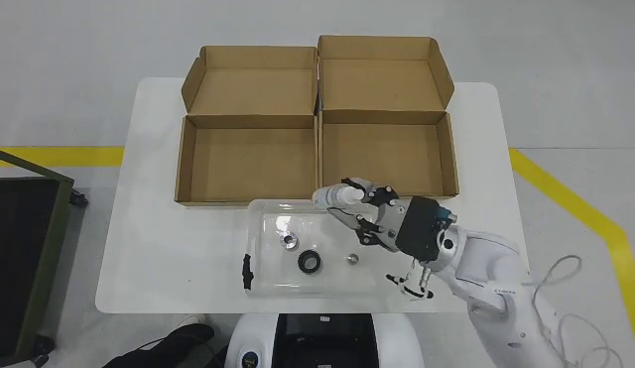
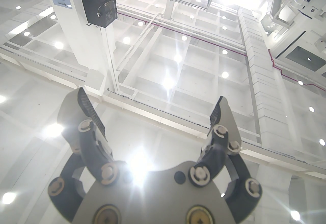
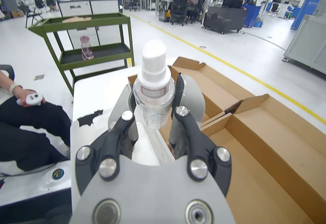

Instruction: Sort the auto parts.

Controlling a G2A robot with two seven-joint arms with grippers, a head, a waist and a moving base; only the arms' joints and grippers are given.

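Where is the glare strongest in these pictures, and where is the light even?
Left wrist view: strongest; the ceiling lamps flare, with one burst at the base of the open fingers of the left gripper. Right wrist view: even light on the bottle, no flare. Top view: even, only a faint sheen on the tray.

Carries on the far half of the counter (image 1: 149, 259) a left box (image 1: 248, 165) and a right box (image 1: 382, 158), side by side and touching, lids folded back toward the far edge. Has in front of them, along the near edge, a tray (image 1: 260, 219) with three parts in it: a small part (image 1: 289, 240) to the left, a ring (image 1: 311, 262) in the middle, a round part (image 1: 351, 259) to the right. Grips a bottle (image 3: 154, 82) in the right hand (image 3: 154, 93) above the middle of the tray's far edge, just before the right box's near wall.
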